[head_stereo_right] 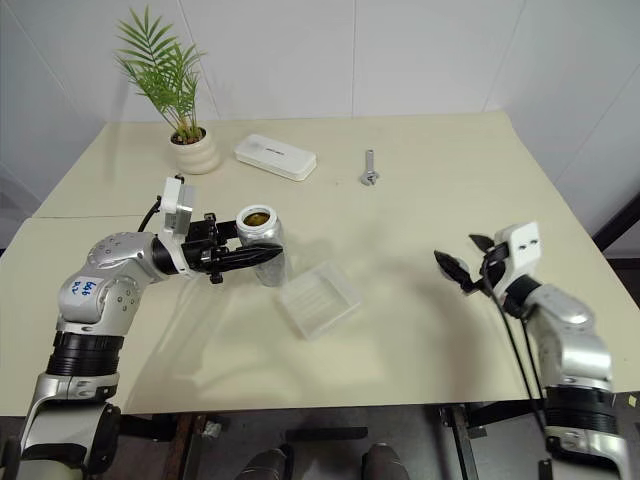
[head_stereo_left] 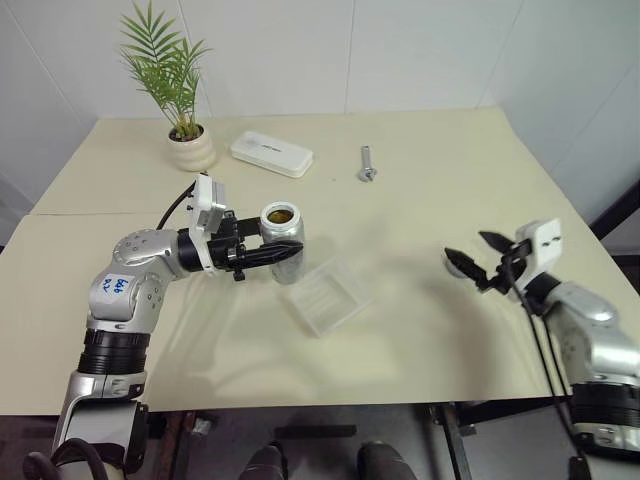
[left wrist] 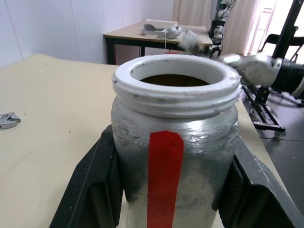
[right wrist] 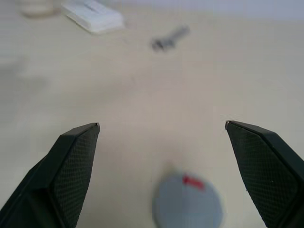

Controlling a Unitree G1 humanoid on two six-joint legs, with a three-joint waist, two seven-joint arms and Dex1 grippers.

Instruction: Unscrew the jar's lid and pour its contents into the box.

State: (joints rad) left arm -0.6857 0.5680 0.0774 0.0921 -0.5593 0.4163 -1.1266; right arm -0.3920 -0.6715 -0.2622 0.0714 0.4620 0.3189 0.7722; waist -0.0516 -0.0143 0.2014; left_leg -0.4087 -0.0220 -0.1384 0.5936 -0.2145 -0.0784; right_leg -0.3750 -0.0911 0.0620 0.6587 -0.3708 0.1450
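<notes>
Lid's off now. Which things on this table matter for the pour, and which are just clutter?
Job: jar in the left gripper, contents, clear box, lid below the open right gripper.
Clutter: potted plant, white case, wrench.

jar (head_stereo_left: 282, 240) – silvery, red stripe, open, upright | lid (right wrist: 187, 205) – grey, off, flat on table | box (head_stereo_left: 327, 297) – clear, beside jar
</notes>
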